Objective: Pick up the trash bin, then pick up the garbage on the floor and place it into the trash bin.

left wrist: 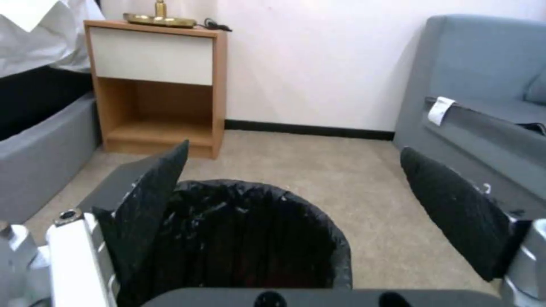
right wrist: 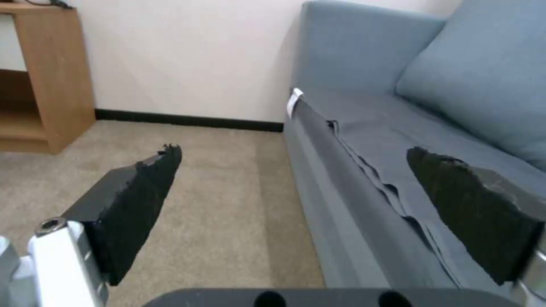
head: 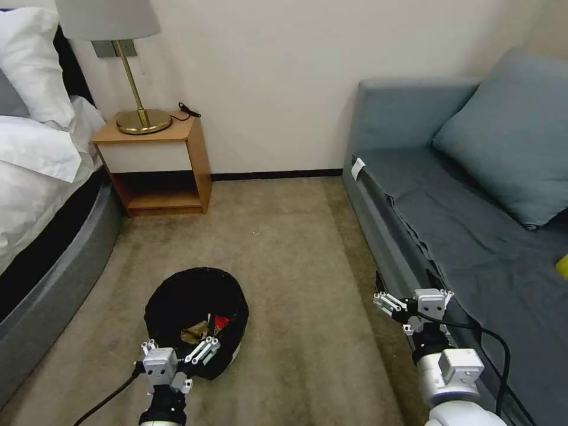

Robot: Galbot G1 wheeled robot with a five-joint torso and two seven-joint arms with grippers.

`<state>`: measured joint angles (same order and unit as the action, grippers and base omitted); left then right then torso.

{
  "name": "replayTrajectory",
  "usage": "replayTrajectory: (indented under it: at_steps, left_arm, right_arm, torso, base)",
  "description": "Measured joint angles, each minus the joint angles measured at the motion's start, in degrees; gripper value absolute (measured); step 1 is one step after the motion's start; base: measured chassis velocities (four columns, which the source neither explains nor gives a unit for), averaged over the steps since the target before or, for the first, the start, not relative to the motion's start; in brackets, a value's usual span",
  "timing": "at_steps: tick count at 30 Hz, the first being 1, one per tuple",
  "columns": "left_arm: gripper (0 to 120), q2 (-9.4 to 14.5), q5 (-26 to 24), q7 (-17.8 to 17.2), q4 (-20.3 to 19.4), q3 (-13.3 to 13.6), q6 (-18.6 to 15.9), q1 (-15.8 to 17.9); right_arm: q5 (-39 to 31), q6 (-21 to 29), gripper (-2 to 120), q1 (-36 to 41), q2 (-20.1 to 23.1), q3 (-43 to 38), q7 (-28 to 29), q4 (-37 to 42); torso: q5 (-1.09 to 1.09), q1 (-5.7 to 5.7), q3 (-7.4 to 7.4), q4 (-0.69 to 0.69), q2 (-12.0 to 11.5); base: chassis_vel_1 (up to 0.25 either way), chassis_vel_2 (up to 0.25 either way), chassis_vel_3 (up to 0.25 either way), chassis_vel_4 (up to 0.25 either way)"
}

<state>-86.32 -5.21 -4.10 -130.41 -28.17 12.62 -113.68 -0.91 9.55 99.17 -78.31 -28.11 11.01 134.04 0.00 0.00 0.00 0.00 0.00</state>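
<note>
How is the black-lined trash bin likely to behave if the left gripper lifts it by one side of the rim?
The trash bin would probably hang tilted, since the open left gripper stands at its near rim only. Its crinkled black liner looks slick and loose, so it may slip or bunch. With just a few scraps inside, it is likely light.

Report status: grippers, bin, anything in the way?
Left gripper open at trash bin near rim. Right gripper open, empty, beside sofa. Garbage inside bin. Carpet unobstructed.
</note>
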Motion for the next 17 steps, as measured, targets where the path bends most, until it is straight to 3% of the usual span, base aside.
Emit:
replayTrajectory:
  at_steps: [17]
  left_arm:
    - [100,-0.1,0.4,-0.9,-0.3,-0.4,-0.3,0.2]
  right_arm:
    - [0.4,-1.5,100,0.0,0.0,-1.0,-1.3,-0.6]
  torso:
    - [0.00,0.00,0.00,0.00,0.0]
  base:
    - [0.000,0.000,0.000,0.000]
